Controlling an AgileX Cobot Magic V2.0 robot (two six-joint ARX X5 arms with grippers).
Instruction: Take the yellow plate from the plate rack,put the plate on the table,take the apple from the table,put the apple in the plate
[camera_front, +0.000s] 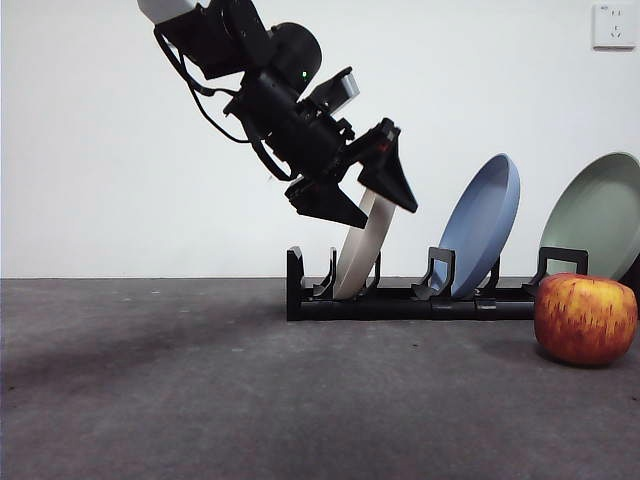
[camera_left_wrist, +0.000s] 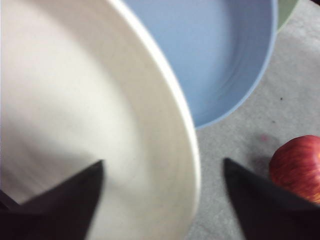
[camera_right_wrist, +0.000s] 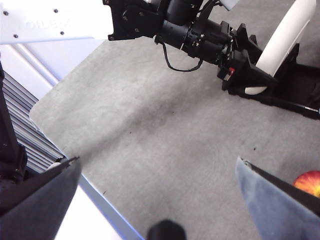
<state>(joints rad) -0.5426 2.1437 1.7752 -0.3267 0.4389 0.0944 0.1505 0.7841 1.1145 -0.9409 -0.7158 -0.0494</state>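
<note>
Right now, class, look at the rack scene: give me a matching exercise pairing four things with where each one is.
Things:
1. cream-yellow round plate
2. blue round plate
3. red-streaked apple
4. left gripper

Places:
A. on the dark grey table, in front of the rack's end
B. leaning in a middle slot of the black plastic rack
C. straddling a plate's upper rim, open
D. in the rack's end slot, between two black jaws

Pairs: 1-D, 2-B, 3-A, 4-C
</note>
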